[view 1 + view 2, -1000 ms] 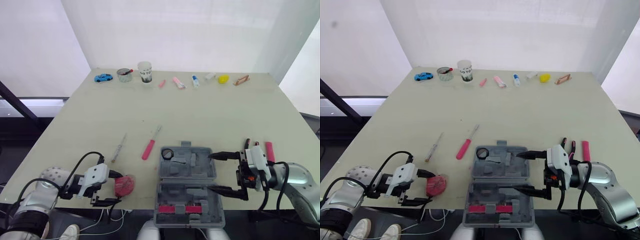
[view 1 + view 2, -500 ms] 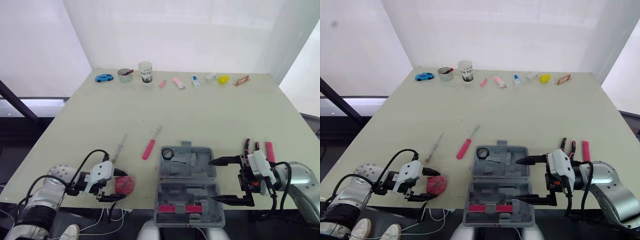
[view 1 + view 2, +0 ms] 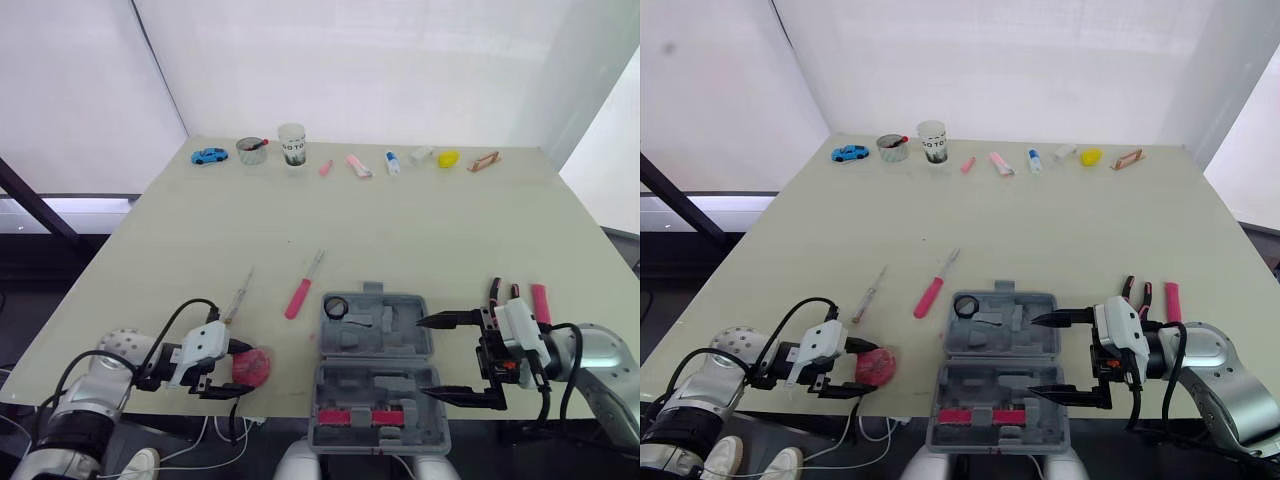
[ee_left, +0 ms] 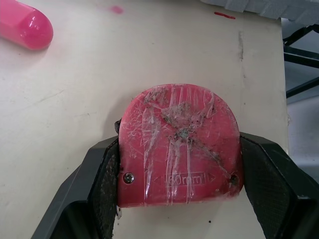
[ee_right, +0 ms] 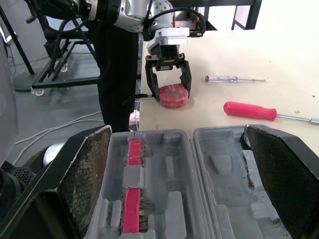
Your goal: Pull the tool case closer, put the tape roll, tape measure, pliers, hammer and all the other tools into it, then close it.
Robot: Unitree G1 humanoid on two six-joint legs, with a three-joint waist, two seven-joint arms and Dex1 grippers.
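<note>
The grey tool case (image 3: 428, 352) lies open at the table's near edge, with a red-handled tool (image 3: 360, 417) in its near half and a small dark ring (image 3: 335, 307) in its far half. Left of it, the red tape measure (image 4: 179, 144) rests on the table. My left gripper (image 3: 245, 369) is shut on it, with a pad (image 4: 107, 191) against each side. My right gripper (image 3: 437, 357) stands wide open over the case's right edge, holding nothing. A red-handled screwdriver (image 3: 300, 295) and a thin clear one (image 3: 237, 295) lie left of the case. The red-handled pliers (image 3: 505, 292) lie behind my right arm.
Small items line the far edge: a blue toy car (image 3: 208, 156), a bowl (image 3: 250, 150), a cup (image 3: 291, 144), pink pieces (image 3: 357, 165), a yellow object (image 3: 447, 158). A red handle (image 3: 540, 303) lies beside the pliers. The tape measure sits close to the table's near edge.
My left gripper moved forward around the tape measure, and its fingers narrowed onto it. My right gripper barely moved and stayed wide open.
</note>
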